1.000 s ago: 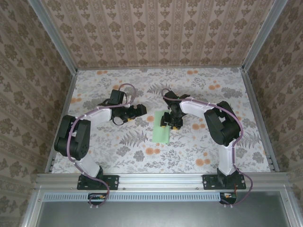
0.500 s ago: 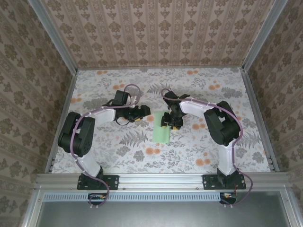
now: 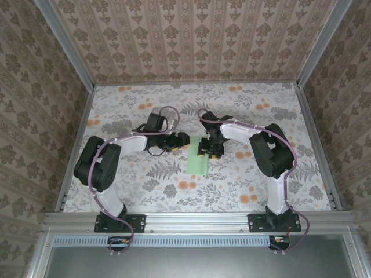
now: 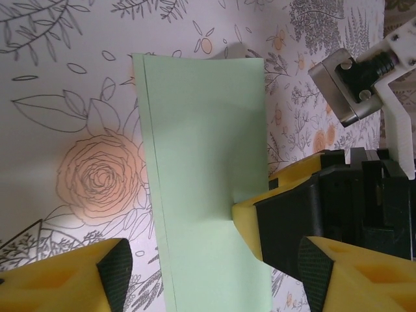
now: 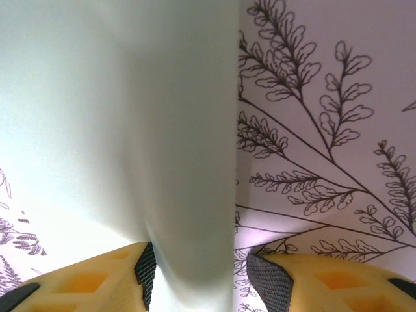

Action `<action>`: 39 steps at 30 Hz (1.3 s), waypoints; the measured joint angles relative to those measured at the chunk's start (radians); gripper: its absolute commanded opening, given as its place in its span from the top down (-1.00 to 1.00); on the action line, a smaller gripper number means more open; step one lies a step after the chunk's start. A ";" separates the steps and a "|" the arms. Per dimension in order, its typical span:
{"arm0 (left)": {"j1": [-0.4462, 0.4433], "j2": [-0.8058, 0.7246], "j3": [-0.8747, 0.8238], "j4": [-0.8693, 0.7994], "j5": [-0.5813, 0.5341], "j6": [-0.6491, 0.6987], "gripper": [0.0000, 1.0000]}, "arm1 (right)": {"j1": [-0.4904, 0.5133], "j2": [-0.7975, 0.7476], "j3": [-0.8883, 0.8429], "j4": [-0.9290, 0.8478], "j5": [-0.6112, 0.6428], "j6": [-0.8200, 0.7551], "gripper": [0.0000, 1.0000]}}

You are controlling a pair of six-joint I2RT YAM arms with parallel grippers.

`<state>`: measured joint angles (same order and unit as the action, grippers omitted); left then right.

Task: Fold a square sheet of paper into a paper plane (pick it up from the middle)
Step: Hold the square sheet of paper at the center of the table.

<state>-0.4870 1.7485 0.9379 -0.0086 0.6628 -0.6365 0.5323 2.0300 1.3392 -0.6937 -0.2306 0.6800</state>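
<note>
A sheet of thin pale mint-green paper (image 3: pixel 199 157), folded into a plain narrow rectangle with its layers a touch offset along one long edge, lies flat on the white tabletop printed with ferns and orange flowers (image 3: pixel 145 185), between the two black arms. The right gripper (image 5: pixel 198 276) stands down on the far part of the paper. Its yellow fingers are partly apart, and the paper's long edge runs forward between them. One black pad (image 5: pixel 147 265) touches the paper, while the other sits just off the edge over bare tabletop, so the jaws are not pinched on it. The left gripper (image 4: pixel 214 278) hangs just beside the paper's far end, on the side away from the right gripper, and points toward it. Its own yellow fingers are spread wide with nothing held. The paper lies directly ahead of its fingertips, and across it one yellow fingertip of the right gripper rests on the opposite edge.
</note>
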 measured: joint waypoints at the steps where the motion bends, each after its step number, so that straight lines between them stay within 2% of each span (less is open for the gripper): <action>1: -0.001 0.003 0.000 0.003 -0.001 0.000 -0.38 | 0.000 0.001 0.000 0.000 0.000 0.000 -0.06; 9: -0.004 0.026 0.000 0.014 -0.004 -0.016 -0.35 | 0.000 0.001 0.001 0.002 -0.003 0.000 -0.15; 20: -0.022 0.037 0.001 0.024 0.004 -0.033 -0.05 | 0.000 0.008 0.011 -0.006 -0.008 0.001 -0.19; 39: -0.053 0.106 0.037 0.024 0.033 -0.044 0.34 | 0.000 0.026 0.036 -0.033 -0.008 0.005 -0.21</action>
<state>-0.5404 1.8542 0.9752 0.0151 0.6960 -0.6807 0.5323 2.0563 1.3750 -0.7265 -0.2390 0.6846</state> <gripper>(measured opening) 0.345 0.601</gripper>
